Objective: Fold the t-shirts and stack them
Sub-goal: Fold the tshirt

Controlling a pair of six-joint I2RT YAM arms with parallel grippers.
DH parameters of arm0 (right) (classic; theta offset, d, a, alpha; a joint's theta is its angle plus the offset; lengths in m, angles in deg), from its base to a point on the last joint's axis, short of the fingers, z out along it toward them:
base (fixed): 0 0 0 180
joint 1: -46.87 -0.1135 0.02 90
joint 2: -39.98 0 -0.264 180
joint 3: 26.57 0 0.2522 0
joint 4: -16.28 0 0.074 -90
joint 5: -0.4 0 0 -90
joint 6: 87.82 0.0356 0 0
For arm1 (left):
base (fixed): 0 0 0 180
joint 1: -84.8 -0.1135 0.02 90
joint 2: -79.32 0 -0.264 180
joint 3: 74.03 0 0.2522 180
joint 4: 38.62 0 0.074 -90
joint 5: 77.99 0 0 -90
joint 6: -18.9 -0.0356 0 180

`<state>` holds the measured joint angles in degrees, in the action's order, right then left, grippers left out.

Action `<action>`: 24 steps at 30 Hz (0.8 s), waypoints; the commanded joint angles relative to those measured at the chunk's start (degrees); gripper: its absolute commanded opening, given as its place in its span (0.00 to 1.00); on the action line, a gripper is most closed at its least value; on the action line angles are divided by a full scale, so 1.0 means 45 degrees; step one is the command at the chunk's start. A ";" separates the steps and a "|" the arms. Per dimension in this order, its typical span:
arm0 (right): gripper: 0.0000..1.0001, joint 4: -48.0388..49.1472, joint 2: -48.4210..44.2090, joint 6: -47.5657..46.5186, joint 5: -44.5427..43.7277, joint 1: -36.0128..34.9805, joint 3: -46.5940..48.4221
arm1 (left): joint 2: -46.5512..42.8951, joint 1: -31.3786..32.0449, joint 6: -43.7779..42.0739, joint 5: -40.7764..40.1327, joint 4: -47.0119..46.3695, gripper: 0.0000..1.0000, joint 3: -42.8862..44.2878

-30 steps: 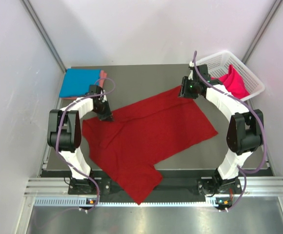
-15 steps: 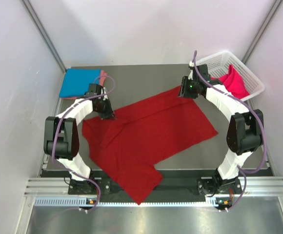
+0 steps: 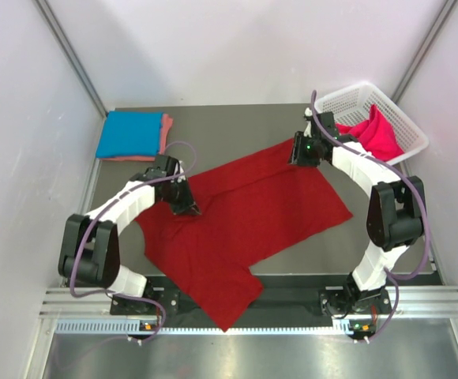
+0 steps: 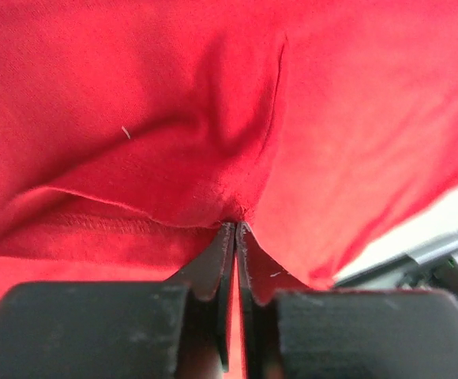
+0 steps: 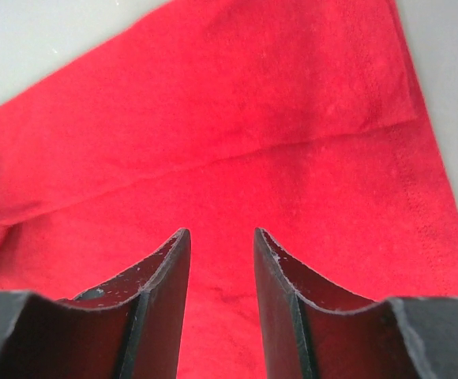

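Note:
The dark red t-shirt (image 3: 253, 209) lies spread across the middle of the table, its near end hanging over the front edge. My left gripper (image 3: 191, 209) is shut on a pinch of its left part, and the cloth bunches at the fingertips in the left wrist view (image 4: 235, 225). My right gripper (image 3: 295, 155) is open and empty, hovering over the shirt's far corner; red cloth (image 5: 253, 103) shows between its fingers (image 5: 174, 260). The bright blue shirt (image 3: 130, 134) lies folded on the salmon pink shirt (image 3: 167, 129) at the far left. The hot pink shirt (image 3: 381, 136) lies in the basket.
The white lattice basket (image 3: 347, 99) stands at the far right corner. White walls close in the table on both sides and at the back. Bare grey table (image 3: 229, 130) shows between the folded stack and the basket.
My left gripper has moved right and toward the front with the red cloth in it. The right gripper has barely moved.

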<state>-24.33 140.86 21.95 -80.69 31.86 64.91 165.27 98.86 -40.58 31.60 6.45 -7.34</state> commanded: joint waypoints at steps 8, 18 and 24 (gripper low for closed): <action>0.38 0.0811 -0.0680 0.0158 0.0208 -0.0103 -0.0473 | -0.1775 0.0839 0.1306 0.1743 0.0147 0.39 -0.0045; 0.41 0.0596 0.0295 0.0488 0.1902 -0.0413 0.0445 | -0.1055 -0.0839 -0.0083 -0.2379 0.2473 0.57 0.2377; 0.56 0.4226 0.0997 0.3690 0.5812 -0.2809 -0.0882 | -0.0841 -0.3471 0.0150 -0.1699 0.1424 0.51 0.1872</action>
<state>-15.28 143.22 30.61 -65.50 26.18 62.68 160.57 88.70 -39.73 23.51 14.54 1.68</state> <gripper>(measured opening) 0.548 0.525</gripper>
